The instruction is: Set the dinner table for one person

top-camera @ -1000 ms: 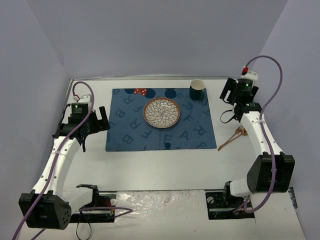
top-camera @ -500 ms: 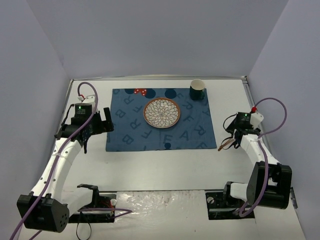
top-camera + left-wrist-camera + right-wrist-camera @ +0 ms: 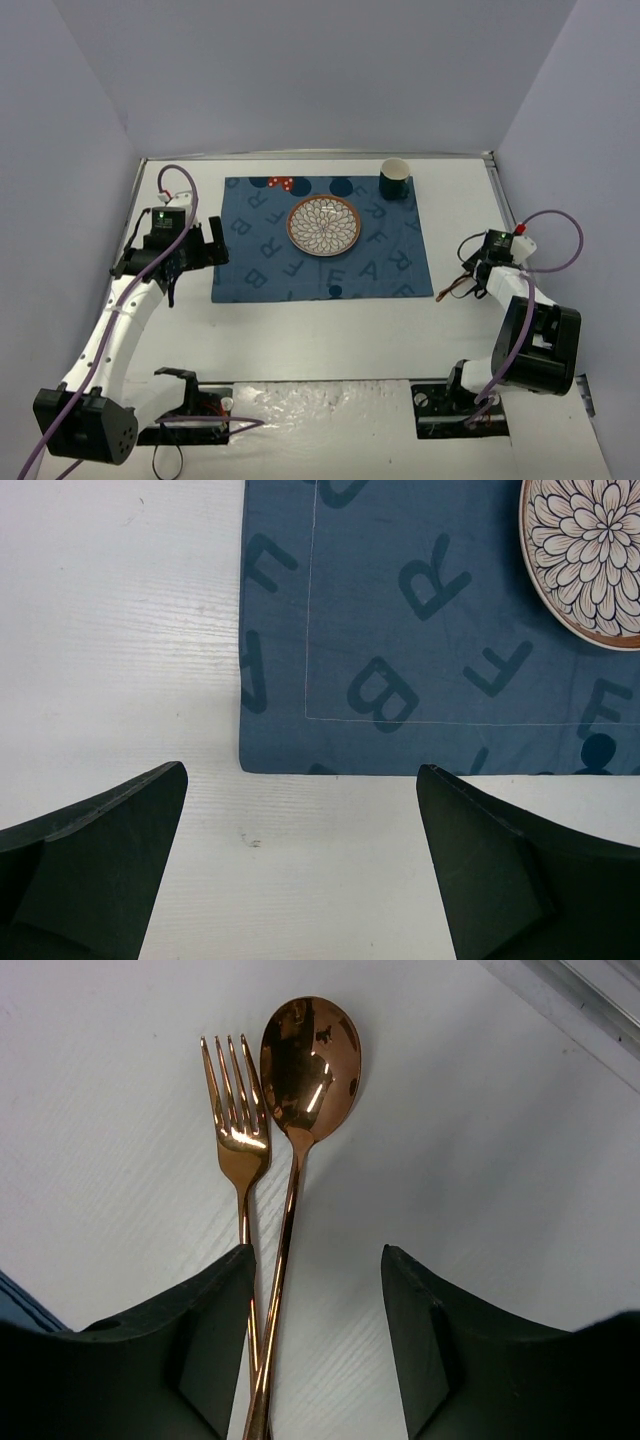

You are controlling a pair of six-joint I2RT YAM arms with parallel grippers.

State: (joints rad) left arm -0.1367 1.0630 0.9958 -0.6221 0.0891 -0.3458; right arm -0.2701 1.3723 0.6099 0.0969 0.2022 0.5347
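White and matte, the surface (image 3: 330,335) to be set as a dinner table ran from the near edge, where my arms were bolted, out to the lilac walls, and it carried everything in view. Nearest me on the right, my right hand (image 3: 317,1255) sat low over it with its fingers spread and nothing between them gripped. I judged it was placed there to take up cutlery. The fork (image 3: 238,1140) and the spoon (image 3: 308,1055) lay flat just beyond it, heads side by side and touching, with their handles crossing close to the inner edge of one finger. That overlap would have made lifting one alone awkward. Both pieces lay on bare surface just off the right side of the placemat (image 3: 260,265), so neither was yet in its place. On the other side my left hand (image 3: 300,770) hung open and empty above the placemat's near left corner. It was probably waiting where a fork belongs. Farther out, the patterned plate (image 3: 323,225) rested near the middle of the blue lettered cloth, as the centre of the setting. Farthest of all, the dark cup (image 3: 395,180) stood upright at the cloth's far right corner, where a drink usually goes.
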